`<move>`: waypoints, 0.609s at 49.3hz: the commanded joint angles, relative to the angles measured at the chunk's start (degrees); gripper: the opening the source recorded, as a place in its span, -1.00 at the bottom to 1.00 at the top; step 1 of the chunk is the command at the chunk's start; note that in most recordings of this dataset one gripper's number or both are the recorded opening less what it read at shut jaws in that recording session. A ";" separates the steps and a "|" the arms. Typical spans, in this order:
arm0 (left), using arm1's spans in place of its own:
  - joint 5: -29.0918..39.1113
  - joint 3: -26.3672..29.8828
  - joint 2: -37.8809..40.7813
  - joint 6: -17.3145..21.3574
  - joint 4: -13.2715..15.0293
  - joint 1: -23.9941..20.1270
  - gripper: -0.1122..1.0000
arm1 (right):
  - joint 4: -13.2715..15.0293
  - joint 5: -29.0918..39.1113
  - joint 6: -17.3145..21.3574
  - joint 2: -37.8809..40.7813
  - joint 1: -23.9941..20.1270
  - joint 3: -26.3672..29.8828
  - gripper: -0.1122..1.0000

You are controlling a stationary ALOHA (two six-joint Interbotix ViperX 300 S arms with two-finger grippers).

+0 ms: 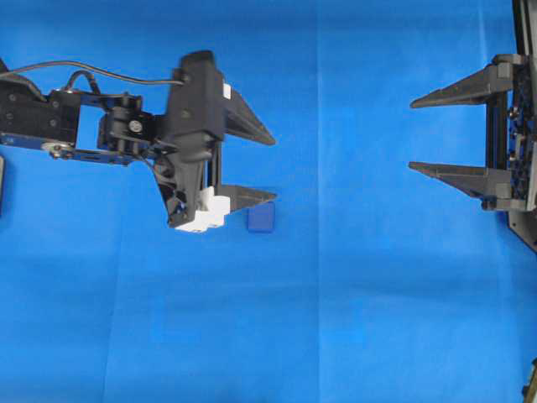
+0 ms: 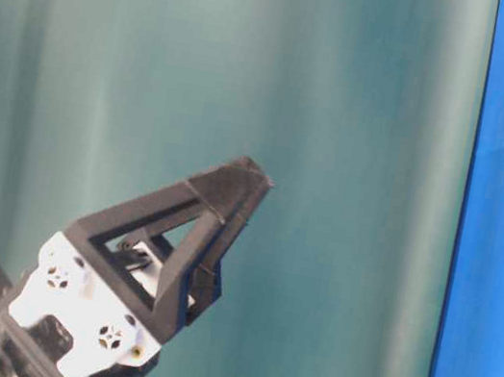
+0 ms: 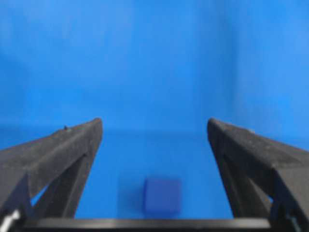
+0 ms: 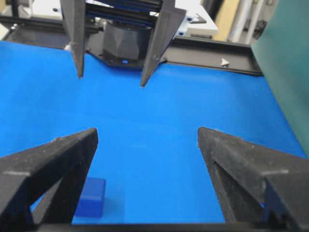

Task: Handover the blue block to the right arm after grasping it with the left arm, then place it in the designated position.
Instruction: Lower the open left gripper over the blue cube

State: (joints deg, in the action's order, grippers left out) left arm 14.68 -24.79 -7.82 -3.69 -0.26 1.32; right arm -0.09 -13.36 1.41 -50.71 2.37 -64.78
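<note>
Low in the left wrist view, centre bottom: blue block [image 3: 162, 195], lying flat on the blue cloth [image 3: 154, 72], between the two black prongs but touching neither. Left gripper [image 3: 154, 126] spread wide, prongs far apart at either side of the frame, nothing between them but cloth and the cube.

Overhead view, left of centre: left gripper [image 1: 275, 168] with white finger mounts, pointing toward the right of the frame; blue block [image 1: 261, 217] just below the tip of its lower prong, close beside the white mount. Whether touching, cannot tell from here.

Overhead view, right edge: right gripper [image 1: 411, 135], all black, prongs spread wide and pointing left, empty, well apart from the cube.

Right wrist view: right gripper [image 4: 147, 133] prongs wide in the foreground, blue block [image 4: 91, 196] at lower left beside the left-hand prong, left gripper [image 4: 110, 80] at the top of the frame, tips pointing down above the cloth.

Table-level view: left gripper's prong and white mount at lower left, against a green backdrop [image 2: 253, 72]; cube not visible there.
</note>
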 commanded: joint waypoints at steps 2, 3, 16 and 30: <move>8.88 5.54 0.97 -0.18 -0.09 0.88 0.87 | 0.00 -0.18 0.09 0.35 0.09 1.49 0.96; 10.55 6.33 1.32 -0.26 -0.09 0.97 0.87 | 0.00 -0.18 0.09 0.35 0.09 1.49 0.96; 26.28 15.03 5.98 0.09 -0.18 1.23 0.87 | 0.00 -0.18 0.09 0.53 0.09 1.41 0.96; 27.25 16.17 6.68 0.00 -0.18 1.23 0.87 | 0.00 -0.18 0.09 0.62 0.09 1.49 0.96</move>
State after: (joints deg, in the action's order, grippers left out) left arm 42.01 -10.20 -0.35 -3.60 -0.35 2.55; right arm -0.09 -13.36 1.41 -50.45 2.37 -64.78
